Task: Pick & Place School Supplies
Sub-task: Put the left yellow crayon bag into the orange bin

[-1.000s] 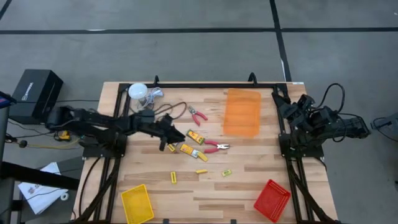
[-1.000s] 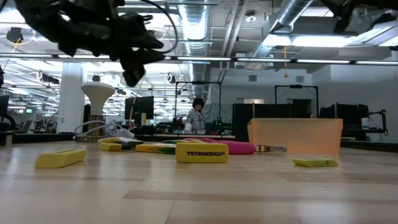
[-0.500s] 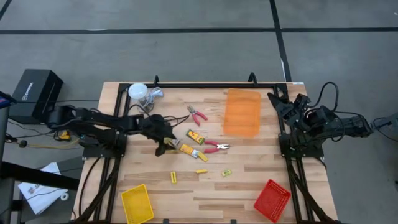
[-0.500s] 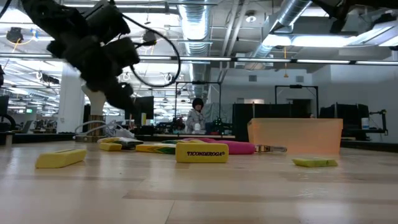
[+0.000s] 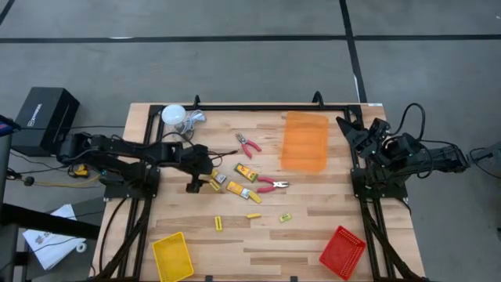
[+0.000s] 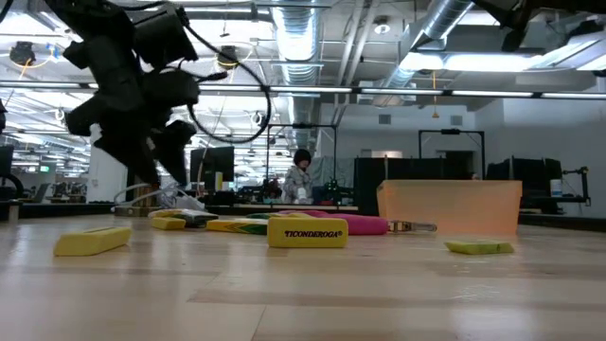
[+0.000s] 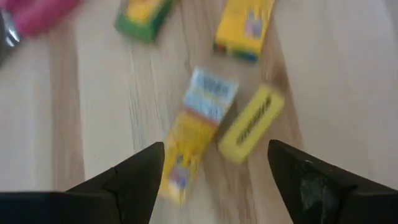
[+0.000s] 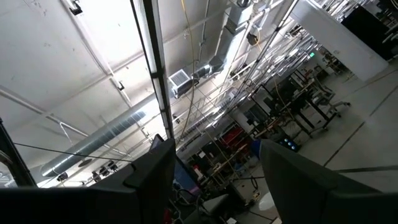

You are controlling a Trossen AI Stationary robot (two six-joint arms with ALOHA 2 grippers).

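So far nothing is seen placed: the small yellow blocks (image 5: 239, 188) and red-handled pliers (image 5: 249, 144) are left scattered on the wooden surface (image 5: 313, 219), while the left hand (image 7: 214, 186) is held open and empty above them.

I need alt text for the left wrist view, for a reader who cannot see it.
The open left gripper hangs above a wooden table, over a yellow box with a blue end and a yellow eraser beside it. Two more yellow boxes lie farther off.
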